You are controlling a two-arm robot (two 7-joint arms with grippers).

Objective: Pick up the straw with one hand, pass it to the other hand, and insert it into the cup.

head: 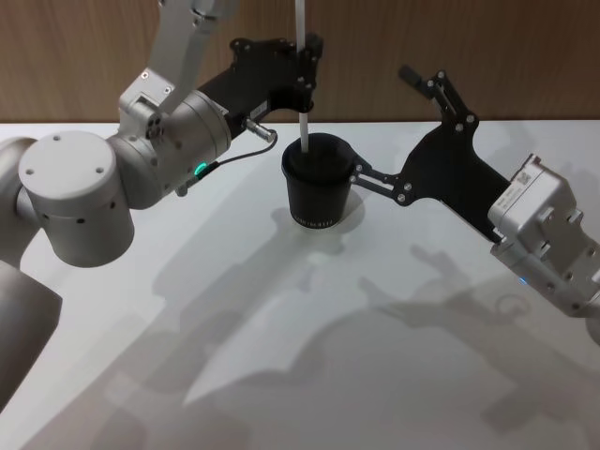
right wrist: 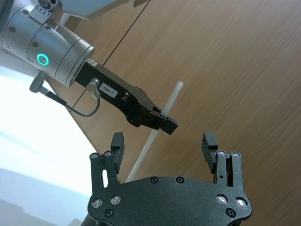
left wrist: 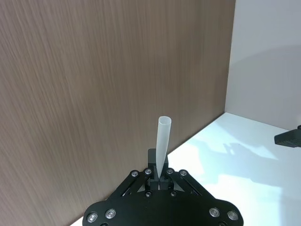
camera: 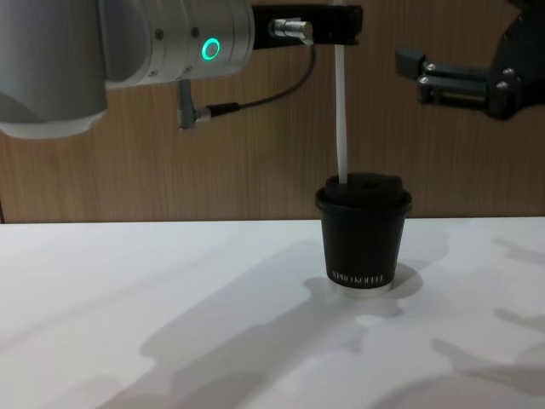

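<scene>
Below the left gripper (head: pixel 305 58), clenched on the upright straw (camera: pixel 341 111) for insertion, stood the cup (camera: pixel 364 240); the right gripper (right wrist: pixel 162 146) waited released.

Left hand (right wrist: pixel 162 123) grips the straw (right wrist: pixel 157 133) — right hand (right wrist: pixel 164 153) gapes apart, near it.

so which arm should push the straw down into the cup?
Left. The left gripper is shut on the straw, holding it upright with its lower end at the lid of the cup. The right gripper is open and holds nothing, off to the cup's side.
</scene>
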